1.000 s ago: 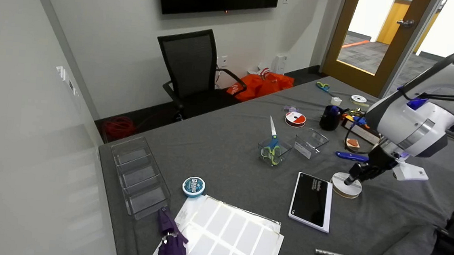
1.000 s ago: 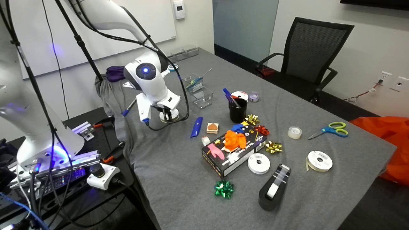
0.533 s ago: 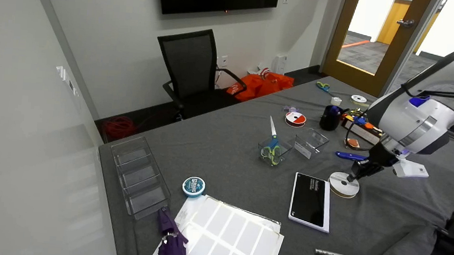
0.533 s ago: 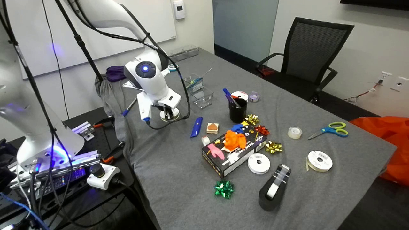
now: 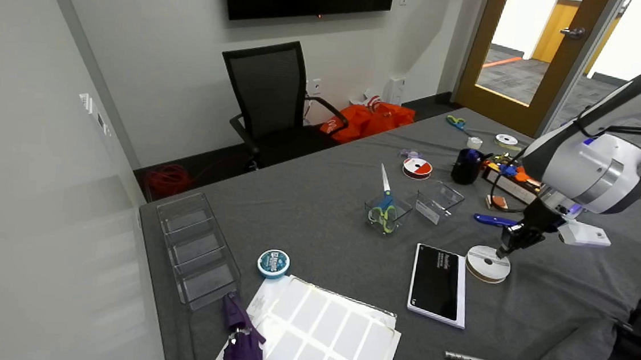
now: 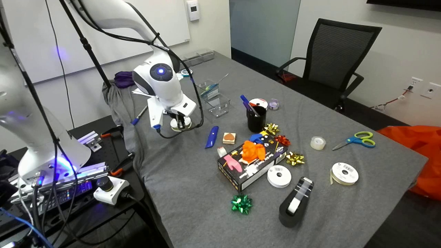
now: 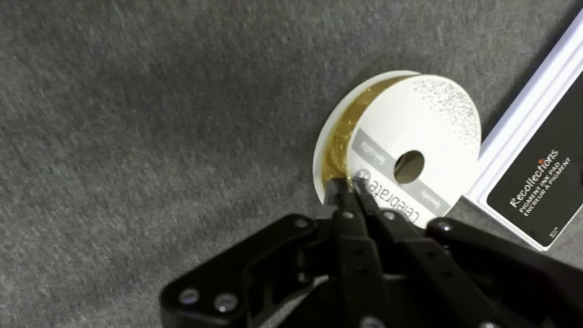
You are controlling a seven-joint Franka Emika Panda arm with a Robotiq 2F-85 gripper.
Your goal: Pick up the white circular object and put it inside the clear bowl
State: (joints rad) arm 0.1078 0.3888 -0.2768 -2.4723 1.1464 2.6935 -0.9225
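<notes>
Fingers on your gripper (image 7: 350,184) are nearly together, with a thin slit between the tips. In the wrist view, the upper flange of the white spool (image 7: 401,136) runs into that slit: one tip over the gold ribbon (image 7: 340,139), one on the white face. Reads as a pinch on the rim; can't tell how firm, or whether the spool has any air under it.

Spool is down at the grey table (image 5: 316,231), right by the long edge of the ink pad (image 5: 438,284); touching or not, I can't call it. The long blue tool (image 5: 493,220) lies near.

Your clear bowl (image 5: 440,203) sits on the table, apart from the spool, just beside the clear holder (image 5: 403,214). That holder has scissors (image 5: 386,203) in it, tilted, handles down, blade out over the rim.

Lookalike in an exterior view: a white roll (image 6: 284,181) just beside the black box (image 6: 246,172).
</notes>
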